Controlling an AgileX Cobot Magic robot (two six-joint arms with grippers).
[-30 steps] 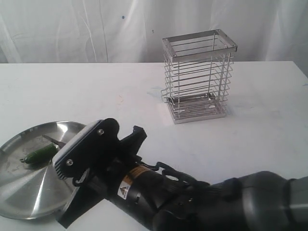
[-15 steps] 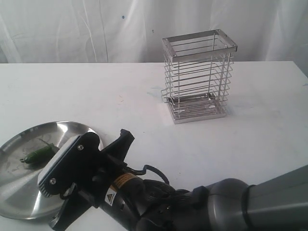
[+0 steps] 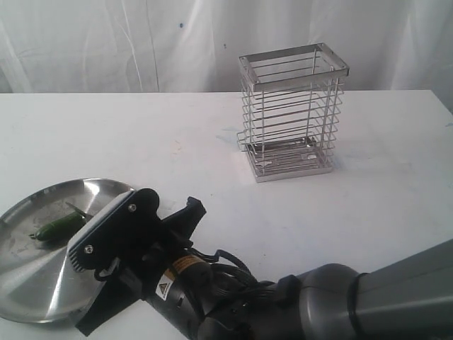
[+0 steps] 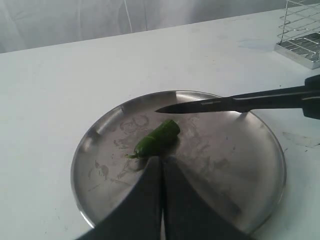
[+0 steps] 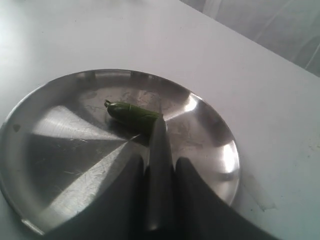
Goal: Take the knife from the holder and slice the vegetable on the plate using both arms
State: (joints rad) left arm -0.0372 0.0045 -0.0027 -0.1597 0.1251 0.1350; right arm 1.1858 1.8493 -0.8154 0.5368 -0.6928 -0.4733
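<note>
Ok so, far left of the table there's the plate, shiny steel, and the vegetable is lying on it a bit off the middle. The left gripper is held back short of that plate with its fingers pressed flat together and nothing between them. The tips are well away from the vegetable.

Next over, the right gripper reaches across from the right side and is clamped on the knife. Its fingers sit narrow, one on each side, with the dark blade sticking out between them. The blade points straight at the vegetable, with its tip right by the blunt end, so the vegetable lies out past both sets of fingertips, not between either pair. Honestly can't tell from these angles if the tip is touching it or hovering just above.

Far right, the holder stands upright on the table, well apart from the plate.
</note>
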